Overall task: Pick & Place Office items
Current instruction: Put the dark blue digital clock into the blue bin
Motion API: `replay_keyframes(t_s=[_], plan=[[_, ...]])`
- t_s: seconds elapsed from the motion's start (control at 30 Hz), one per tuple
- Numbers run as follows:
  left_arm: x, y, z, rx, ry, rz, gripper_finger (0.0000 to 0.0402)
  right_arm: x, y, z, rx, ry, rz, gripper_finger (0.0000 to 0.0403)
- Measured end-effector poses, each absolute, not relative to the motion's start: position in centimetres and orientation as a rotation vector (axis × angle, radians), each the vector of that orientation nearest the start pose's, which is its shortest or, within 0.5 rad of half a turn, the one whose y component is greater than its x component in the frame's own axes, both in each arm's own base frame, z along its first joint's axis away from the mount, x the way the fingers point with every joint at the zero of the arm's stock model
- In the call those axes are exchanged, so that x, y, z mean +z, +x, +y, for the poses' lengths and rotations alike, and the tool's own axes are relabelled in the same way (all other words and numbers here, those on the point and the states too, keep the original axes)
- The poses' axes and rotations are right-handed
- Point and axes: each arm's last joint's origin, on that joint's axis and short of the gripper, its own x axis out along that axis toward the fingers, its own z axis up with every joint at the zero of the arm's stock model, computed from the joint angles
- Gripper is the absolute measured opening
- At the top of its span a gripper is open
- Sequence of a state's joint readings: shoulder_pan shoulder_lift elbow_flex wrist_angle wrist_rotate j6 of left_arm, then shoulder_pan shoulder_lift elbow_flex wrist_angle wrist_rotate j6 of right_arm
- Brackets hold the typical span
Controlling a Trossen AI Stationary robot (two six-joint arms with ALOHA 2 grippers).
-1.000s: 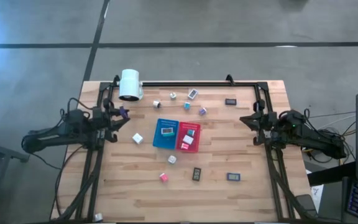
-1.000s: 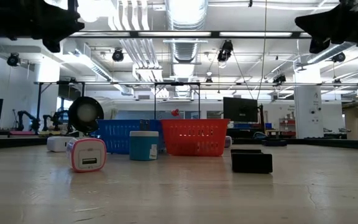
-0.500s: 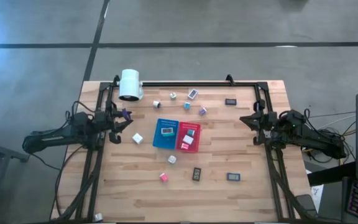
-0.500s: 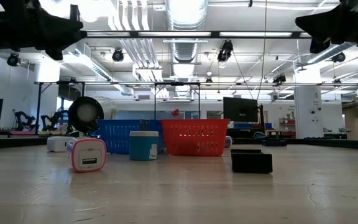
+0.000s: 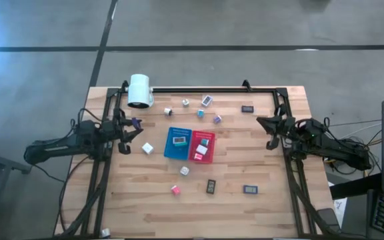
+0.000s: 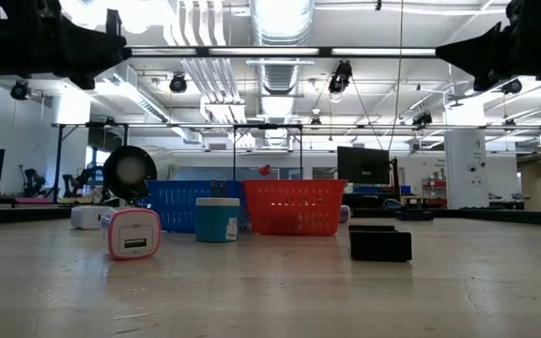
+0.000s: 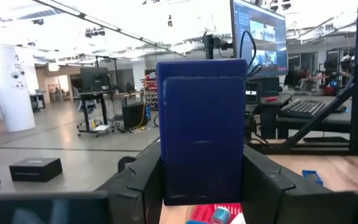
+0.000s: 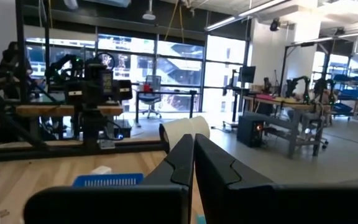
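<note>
My left gripper [image 5: 134,125] hangs above the table's left part, shut on a dark blue flat rectangular office item [image 7: 201,130]. My right gripper [image 5: 260,122] hovers over the right part, shut and empty [image 8: 193,155]. The blue tray [image 5: 177,143] and red tray [image 5: 203,147] stand side by side mid-table, each with small items inside. Loose office items lie flat on the wood: a white cube [image 5: 148,148], a pink one [image 5: 176,190], dark rectangles [image 5: 211,187] [image 5: 249,189] [image 5: 247,109] and several small cubes near the far edge [image 5: 207,100]. My left gripper pinches the dark blue item between its two fingers [image 7: 143,183], which sit on its two long side edges [image 7: 165,177] at the lower half. The fingers run about level, pointing toward the table's right. The item stands upright above the fingers, lifted clear of the table.
A big white cylinder [image 5: 139,90] lies at the far left corner. A dark frame [image 5: 199,89] runs along the far edge and down both sides. In the low view a pink-white item [image 6: 132,233], a teal one [image 6: 218,220] and a dark block [image 6: 380,244] stand before the trays.
My left gripper has sunk a little with the blue item still in its hold, then kept still. My right gripper has swung its shut fingertips slightly toward the table's far edge, staying in place.
</note>
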State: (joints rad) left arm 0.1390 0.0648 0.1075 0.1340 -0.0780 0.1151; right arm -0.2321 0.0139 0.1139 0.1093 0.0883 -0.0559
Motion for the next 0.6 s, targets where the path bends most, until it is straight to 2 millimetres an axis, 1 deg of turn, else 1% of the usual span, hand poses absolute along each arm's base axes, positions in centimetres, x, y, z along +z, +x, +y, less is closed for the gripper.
replay_keyframes(t_s=[0.23, 0.6], plan=[[20.83, 9.27, 1.52, 0.229, 0.176, -0.162, 0.0154, 21.15, 8.54, -2.28, -0.325, -0.078, -0.200, 0.0008], [20.72, 9.29, 1.52, 0.228, 0.184, -0.149, 0.0154, 21.31, 8.51, -2.27, -0.328, -0.104, -0.213, 0.0008]])
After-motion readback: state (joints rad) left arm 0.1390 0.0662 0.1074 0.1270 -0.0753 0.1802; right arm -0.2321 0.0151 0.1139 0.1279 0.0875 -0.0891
